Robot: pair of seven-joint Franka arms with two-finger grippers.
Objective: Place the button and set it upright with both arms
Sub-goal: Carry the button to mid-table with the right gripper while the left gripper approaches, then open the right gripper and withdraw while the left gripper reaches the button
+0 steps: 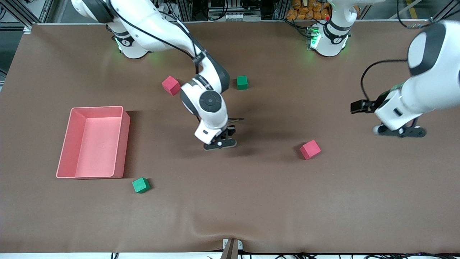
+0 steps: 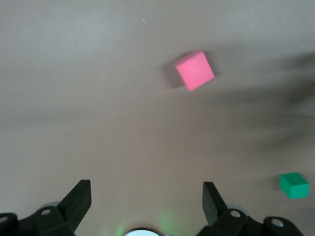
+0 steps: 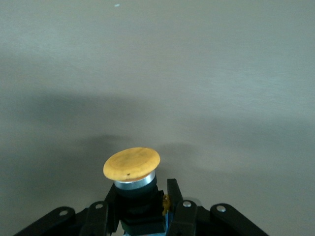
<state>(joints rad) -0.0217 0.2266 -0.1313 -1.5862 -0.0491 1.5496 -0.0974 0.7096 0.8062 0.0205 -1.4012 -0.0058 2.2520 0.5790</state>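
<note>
- The right end effector [image 1: 220, 143] sits low over mid-table, clamped on the button [image 3: 132, 169]; the right wrist view shows the fingers [image 3: 183, 209] pinching the black body just under the orange cap, cap pointing out over the bare table [image 1: 251, 201].
- The button cannot be made out in the front view: the right end effector hides it.
- The grip looks shallow, near the cap end. If the fingers part while the body is tilted, the button will probably fall on its side or roll on the round cap rather than stand.
- Whether the base already touches the table cannot be told. Letting go too high would likely make it bounce; pressing lower risks scraping the fingertips on the table.
- The left end effector [image 1: 400, 131] hangs over the left arm's end of the table, well apart from the button, its fingers [image 2: 78, 199] spread wide with nothing between them.
- If it comes in to help upright the button, the two end effectors could clash in a small space, or one wide finger could knock the button away.
- The nearest red cube [image 1: 310, 149] lies between the two end effectors and could be swept by a low pass of the left arm.
- The tray [image 1: 122, 144], the green cubes [image 1: 141, 185] and the other red cube [image 1: 170, 85] look safely clear.
</note>
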